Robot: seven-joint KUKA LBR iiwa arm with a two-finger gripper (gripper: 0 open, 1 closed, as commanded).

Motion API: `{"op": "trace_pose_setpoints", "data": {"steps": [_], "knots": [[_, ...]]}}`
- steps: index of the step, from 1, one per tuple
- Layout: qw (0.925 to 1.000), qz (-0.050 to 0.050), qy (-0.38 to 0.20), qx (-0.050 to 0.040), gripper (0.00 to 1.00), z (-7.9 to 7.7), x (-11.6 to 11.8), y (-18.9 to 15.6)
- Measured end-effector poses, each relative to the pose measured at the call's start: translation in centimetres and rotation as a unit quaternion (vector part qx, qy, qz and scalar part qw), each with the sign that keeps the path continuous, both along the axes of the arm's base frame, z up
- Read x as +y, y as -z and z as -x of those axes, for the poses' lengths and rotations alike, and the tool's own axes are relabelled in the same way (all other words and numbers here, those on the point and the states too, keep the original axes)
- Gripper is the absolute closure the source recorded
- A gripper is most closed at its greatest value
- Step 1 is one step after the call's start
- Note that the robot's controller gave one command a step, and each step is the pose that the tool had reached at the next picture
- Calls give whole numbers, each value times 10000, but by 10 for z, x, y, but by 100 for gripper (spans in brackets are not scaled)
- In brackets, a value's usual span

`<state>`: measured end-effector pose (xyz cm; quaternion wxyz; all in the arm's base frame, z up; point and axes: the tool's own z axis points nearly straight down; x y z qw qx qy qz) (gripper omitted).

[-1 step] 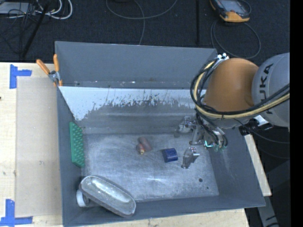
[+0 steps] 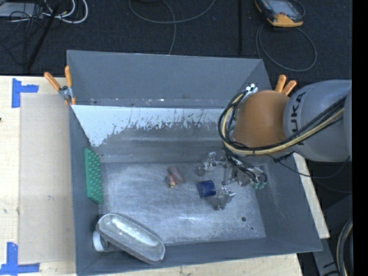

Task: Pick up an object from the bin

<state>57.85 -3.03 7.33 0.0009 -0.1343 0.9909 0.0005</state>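
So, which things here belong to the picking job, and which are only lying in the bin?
Job, likely: the robot's gripper; the small dark-blue block on the floor right beside it; the grey metal bin.
Lying about: the small brownish-pink lump mid-floor; the green ridged plastic strip at the left wall; the clear plastic bottle in the near-left corner.
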Motion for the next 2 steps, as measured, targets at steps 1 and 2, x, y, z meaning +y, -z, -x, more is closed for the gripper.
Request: {"op": "trace_pose_setpoints", "data": {"steps": [1,2], "knots": [[10000,5,6,19,100,0,-1,-2],[9997,10,-245,-34,100,-3,-13,-132]]}}
